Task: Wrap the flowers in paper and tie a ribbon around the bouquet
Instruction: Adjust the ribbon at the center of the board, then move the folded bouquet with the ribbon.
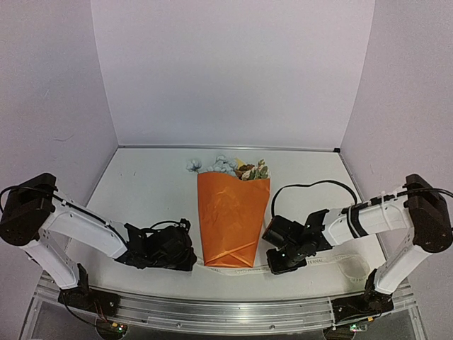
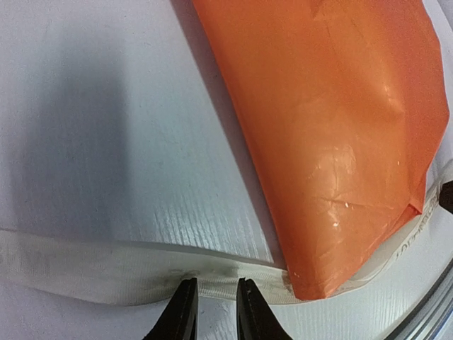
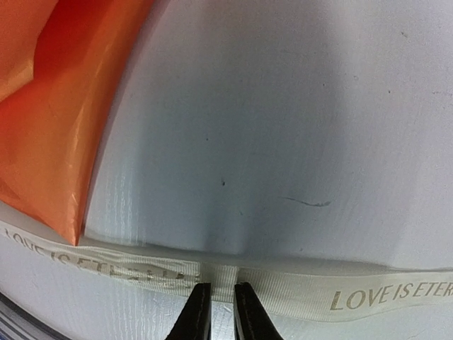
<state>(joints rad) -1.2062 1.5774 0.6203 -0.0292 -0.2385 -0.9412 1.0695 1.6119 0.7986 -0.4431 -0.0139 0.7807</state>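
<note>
**Grippers, two.** Left gripper (image 2: 214, 283) and right gripper (image 3: 218, 287) sit low at the near side of the table (image 1: 148, 191), one on either side of the bouquet's near tip. Each has its jaws nearly closed, pinching the ribbon, which puckers between the tips.

**Ribbon (image 3: 318, 287), one.** It lies flat with its long axis running left to right. The middle stretch is partly hidden under the bouquet's near end. The lettering "LOVE IS ETER" is cut off at the edge of the right wrist view.

**Bouquet (image 1: 232, 219), one.** It lies at table centre with its long axis running near to far, narrow end near and wide end far.

**Paper (image 2: 333, 127), one orange sheet visible.** It is crinkled and covers the stems.

**Flowers (image 1: 225, 166).** The blooms stick out of the far end and are too small to count.
</note>
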